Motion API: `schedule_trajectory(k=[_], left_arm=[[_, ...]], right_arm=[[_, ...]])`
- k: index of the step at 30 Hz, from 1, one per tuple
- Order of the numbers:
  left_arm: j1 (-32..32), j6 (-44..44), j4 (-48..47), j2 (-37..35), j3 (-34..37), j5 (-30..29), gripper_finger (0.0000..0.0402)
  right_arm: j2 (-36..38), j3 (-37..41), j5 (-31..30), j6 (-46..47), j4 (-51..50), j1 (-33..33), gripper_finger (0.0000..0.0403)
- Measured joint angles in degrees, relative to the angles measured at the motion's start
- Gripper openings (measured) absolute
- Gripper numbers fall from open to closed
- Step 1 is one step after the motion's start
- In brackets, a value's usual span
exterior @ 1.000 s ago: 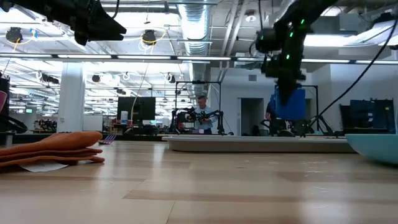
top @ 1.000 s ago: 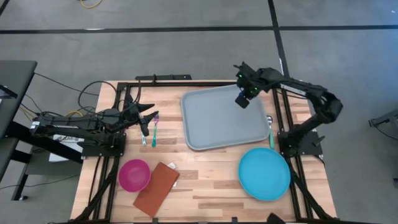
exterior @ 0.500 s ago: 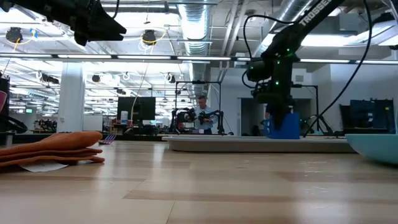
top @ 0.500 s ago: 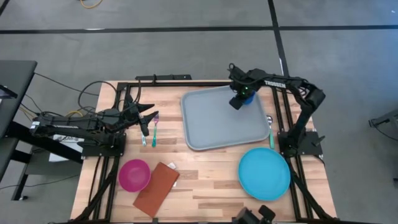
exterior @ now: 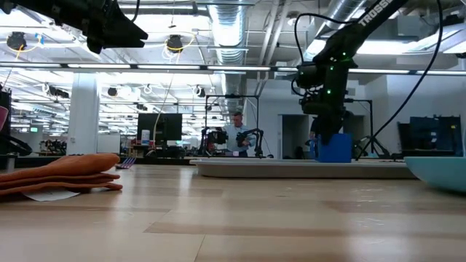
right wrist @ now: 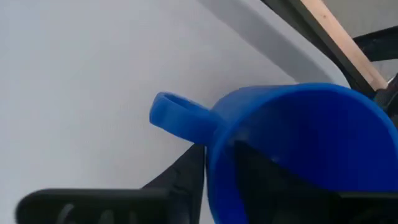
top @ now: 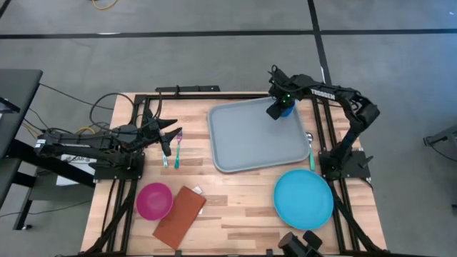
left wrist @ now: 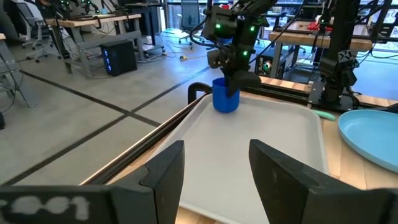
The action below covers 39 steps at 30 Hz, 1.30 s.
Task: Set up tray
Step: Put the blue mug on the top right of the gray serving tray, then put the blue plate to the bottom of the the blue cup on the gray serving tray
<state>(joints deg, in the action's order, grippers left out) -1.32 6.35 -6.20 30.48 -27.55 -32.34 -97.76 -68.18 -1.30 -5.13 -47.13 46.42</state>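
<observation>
A blue cup with a loop handle stands upright on its base in the far right corner of the pale grey-blue tray. My right gripper comes down on it from above, its fingers a little apart on either side of the cup's wall. The low view shows the cup on the tray under that gripper. My left gripper waits open and level at the table's left, pointing toward the tray. My right gripper straddles the cup's rim next to the handle, one finger outside the wall and one inside, pointing down from above. The cup stands upright with its base on the tray. Whether the fingers touch the wall I cannot tell.
Two teal utensils lie under the left gripper. A pink bowl and an orange-brown napkin sit near left. A round blue plate lies near right, and another utensil beside the tray's right rim.
My right gripper has come down with the blue cup from above the tray. The cup, kept upright, now stands on the tray's far right corner instead of hanging clear of it.
</observation>
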Motion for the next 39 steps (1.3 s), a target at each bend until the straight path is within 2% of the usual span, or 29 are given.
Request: schedule_trajectory(k=[5, 11, 16, 22, 32, 36, 39], left_arm=[[0.0, 0.3, 0.0, 0.0, 0.0, 0.0, 0.0171], [0.0, 0.3, 0.0, 0.0, 0.0, 0.0, 0.0171], [0.0, 0.3, 0.0, 0.0, 0.0, 0.0, 0.0171], [0.0, 0.3, 0.0, 0.0, 0.0, 0.0, 0.0171], [0.0, 2.2, -1.7, 0.0, 0.0, 1.1, 0.0171], [0.0, 9.5, -2.0, 1.0, 0.0, 5.5, 0.0171], [0.0, 11.2, -1.9, 2.9, 0.0, 9.4, 0.0171]], right_arm=[[0.0, 0.0, -0.1, 0.0, -0.6, 0.4, 0.0108], [0.3, -0.7, -0.3, -1.2, -4.6, 0.6, 0.012], [0.3, -5.2, -0.3, -1.3, -11.0, 0.1, 0.0119], [0.3, -15.0, -0.2, -0.9, -19.1, -2.4, 0.012], [0.3, -33.9, -0.1, 5.2, -39.8, -13.5, 0.0122], [2.0, -36.5, -0.1, 5.1, -42.3, -19.5, 0.0123], [4.1, -36.5, 0.0, 6.3, -43.0, -23.8, 0.0123]])
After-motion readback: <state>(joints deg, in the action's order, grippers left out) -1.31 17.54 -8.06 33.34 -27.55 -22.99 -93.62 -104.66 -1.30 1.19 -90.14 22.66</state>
